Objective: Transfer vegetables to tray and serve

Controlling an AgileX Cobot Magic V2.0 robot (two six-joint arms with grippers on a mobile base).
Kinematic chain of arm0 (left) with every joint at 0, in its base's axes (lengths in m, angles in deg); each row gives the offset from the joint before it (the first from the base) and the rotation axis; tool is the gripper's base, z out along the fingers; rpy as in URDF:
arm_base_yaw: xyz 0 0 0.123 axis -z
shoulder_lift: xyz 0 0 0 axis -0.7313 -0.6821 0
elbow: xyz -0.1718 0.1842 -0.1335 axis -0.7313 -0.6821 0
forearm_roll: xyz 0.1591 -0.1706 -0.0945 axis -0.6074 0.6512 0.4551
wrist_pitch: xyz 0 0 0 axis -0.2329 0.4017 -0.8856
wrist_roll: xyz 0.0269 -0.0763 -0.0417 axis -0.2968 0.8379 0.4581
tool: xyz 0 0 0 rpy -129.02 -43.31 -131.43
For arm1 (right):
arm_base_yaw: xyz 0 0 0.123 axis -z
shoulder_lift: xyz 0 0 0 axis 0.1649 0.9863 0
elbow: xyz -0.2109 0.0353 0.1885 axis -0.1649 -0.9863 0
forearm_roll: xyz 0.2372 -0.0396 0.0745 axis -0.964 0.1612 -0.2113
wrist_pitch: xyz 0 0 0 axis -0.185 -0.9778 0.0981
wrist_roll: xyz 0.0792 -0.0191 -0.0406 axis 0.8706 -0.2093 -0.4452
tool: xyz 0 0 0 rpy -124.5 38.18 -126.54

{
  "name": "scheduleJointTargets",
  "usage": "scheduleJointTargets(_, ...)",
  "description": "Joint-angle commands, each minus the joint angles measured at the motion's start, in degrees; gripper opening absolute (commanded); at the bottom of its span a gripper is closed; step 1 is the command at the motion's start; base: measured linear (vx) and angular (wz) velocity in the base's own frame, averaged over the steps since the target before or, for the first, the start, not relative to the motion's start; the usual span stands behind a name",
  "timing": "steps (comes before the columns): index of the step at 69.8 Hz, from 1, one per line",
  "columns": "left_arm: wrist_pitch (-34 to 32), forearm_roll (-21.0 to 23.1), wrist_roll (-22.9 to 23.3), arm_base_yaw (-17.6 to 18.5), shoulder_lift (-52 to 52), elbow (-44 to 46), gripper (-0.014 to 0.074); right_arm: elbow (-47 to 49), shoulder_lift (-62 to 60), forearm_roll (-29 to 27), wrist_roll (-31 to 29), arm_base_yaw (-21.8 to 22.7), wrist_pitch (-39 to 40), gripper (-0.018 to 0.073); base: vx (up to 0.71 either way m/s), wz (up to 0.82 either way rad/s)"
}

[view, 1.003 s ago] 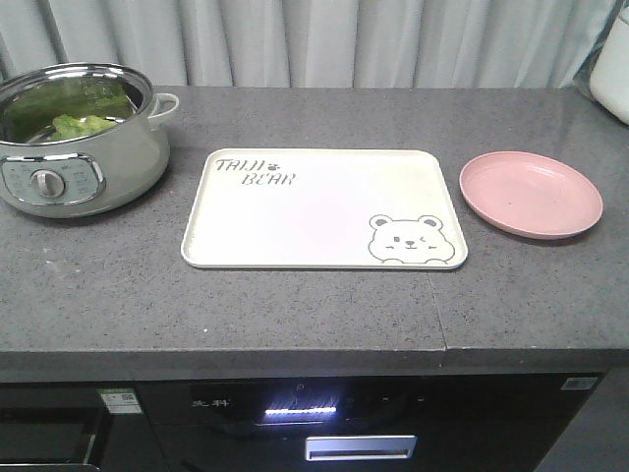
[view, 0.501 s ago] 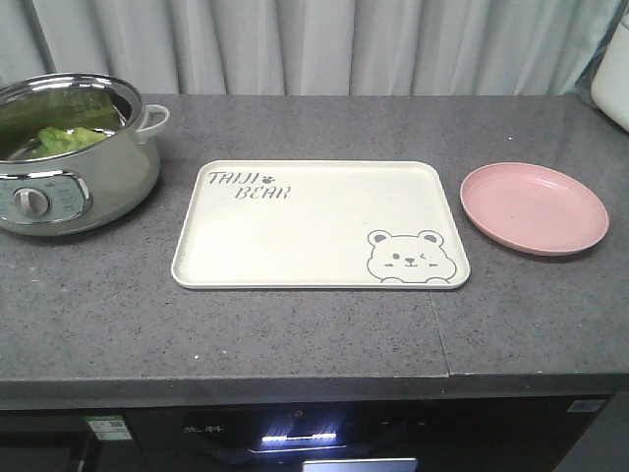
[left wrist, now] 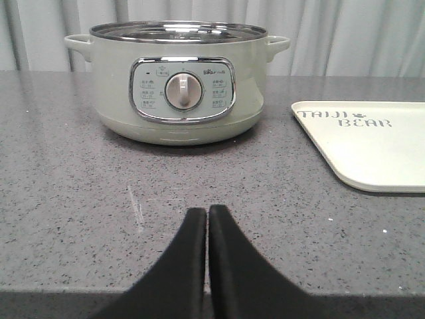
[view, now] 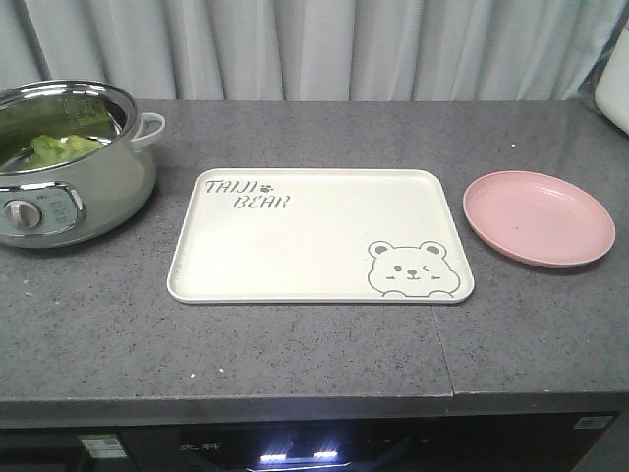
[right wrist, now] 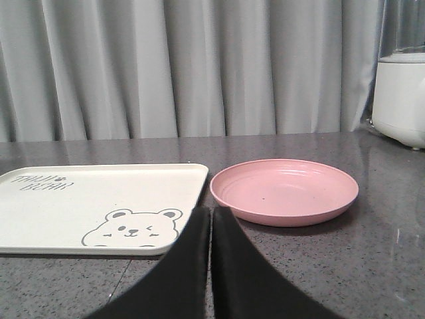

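**Inspector:** Left tool (left wrist: 207,212), condition?

**Examiner:** Fingers pressed together with only a hairline seam between them, gripping nothing. It sits low over the near edge of the grey surface (left wrist: 80,199).

**Inspector:** Where is the lettuce (view: 54,149)?

**Examiner:** In the pot (left wrist: 179,119). The pot stands straight ahead of the left tool and well apart from it, with its dial (left wrist: 182,91) facing the tool. In the left wrist view the pot's wall hides its inside. The front view shows the green leaf lying down in the pot, below the steel rim. Tool and leaf are not in contact.

**Inspector:** The tray (view: 314,236)?

**Examiner:** Ahead and to the right of the left tool, flat on the surface, with its lettered corner nearest that tool. It sits apart from the pot, with a strip of surface between them.

**Inspector:** Right tool (right wrist: 210,214)?

**Examiner:** Same condition: fingers together, clamped on nothing. The tray's bear corner lies just ahead and to its left. The pink plate (right wrist: 284,193) lies ahead and slightly to its right, beside the tray without touching it.

**Inspector:** The lettuce relative to the right tool?

**Examiner:** Far to its left, beyond the full width of the tray. The right wrist view does not take it in.

**Inspector:** Other items?

**Examiner:** A white appliance (right wrist: 402,100) stands ahead and far to the right of the right tool, in front of the grey curtain (right wrist: 199,66).
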Motion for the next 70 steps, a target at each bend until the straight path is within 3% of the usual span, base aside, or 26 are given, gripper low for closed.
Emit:
scheduleJointTargets(1,-4.0,0.0,0.2,0.0,0.8,-1.3,-0.0006,-0.8,-0.4,0.6,-0.1,0.2,4.3,-0.0003,0.04,0.01)
scheduleJointTargets(70,-4.0,0.0,0.2,0.0,0.8,-1.3,-0.0006,-0.8,-0.4,0.6,-0.1,0.2,4.3,-0.0003,0.03,0.0)
